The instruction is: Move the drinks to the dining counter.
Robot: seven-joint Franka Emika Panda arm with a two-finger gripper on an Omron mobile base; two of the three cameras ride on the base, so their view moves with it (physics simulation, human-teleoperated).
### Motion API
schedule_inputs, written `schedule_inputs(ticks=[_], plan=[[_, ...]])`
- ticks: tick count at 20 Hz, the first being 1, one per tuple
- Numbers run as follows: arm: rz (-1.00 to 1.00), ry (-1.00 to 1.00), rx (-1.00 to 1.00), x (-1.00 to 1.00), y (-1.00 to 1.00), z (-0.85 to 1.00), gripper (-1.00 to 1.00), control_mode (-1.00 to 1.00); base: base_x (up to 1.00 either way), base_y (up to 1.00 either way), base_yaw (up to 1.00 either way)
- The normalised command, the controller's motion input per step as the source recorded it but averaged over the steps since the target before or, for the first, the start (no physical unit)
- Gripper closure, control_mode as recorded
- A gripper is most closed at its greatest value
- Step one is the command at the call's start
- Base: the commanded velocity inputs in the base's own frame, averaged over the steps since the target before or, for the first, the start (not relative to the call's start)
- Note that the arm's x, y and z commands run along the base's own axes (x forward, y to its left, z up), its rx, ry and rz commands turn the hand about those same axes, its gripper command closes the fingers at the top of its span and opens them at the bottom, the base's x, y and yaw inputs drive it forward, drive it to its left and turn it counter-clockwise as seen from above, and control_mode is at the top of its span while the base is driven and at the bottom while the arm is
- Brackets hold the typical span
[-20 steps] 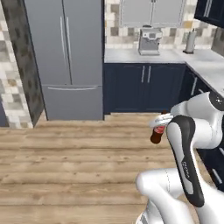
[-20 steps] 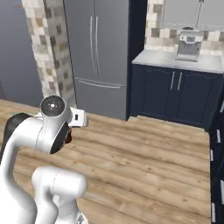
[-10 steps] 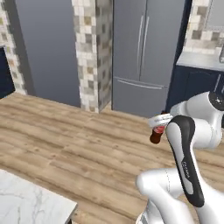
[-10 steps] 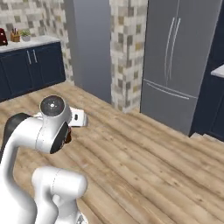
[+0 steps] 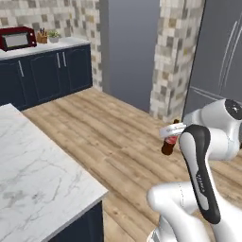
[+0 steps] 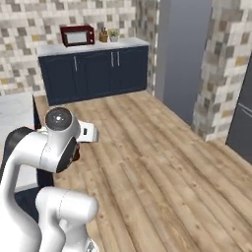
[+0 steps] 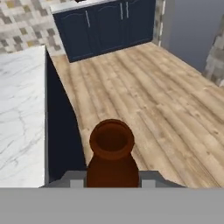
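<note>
Your gripper (image 5: 169, 138) is clamped on the cola bottle (image 5: 168, 144), held upright over the floor. In the hand view the dining counter (image 7: 19, 118) lies at nine o'clock, well apart.
</note>
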Motion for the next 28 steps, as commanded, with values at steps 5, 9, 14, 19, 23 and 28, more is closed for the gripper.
schedule_inputs(ticks=[5,9,14,19,23,28], plan=[[0.00,0.00,0.00,0.00,0.00,0.00,1.00,1.00,0.00,0.33,0.48],[0.00,0.00,0.00,0.00,0.00,0.00,1.00,1.00,0.01,0.63,0.32],[0.00,0.00,0.00,0.00,0.00,0.00,1.00,1.00,0.12,0.94,0.21],[0.00,0.00,0.00,0.00,0.00,0.00,1.00,1.00,0.06,0.98,0.20],[0.00,0.00,0.00,0.00,0.00,0.00,1.00,1.00,0.09,0.62,0.26],[0.00,0.00,0.00,0.00,0.00,0.00,1.00,1.00,0.24,0.08,0.27]])
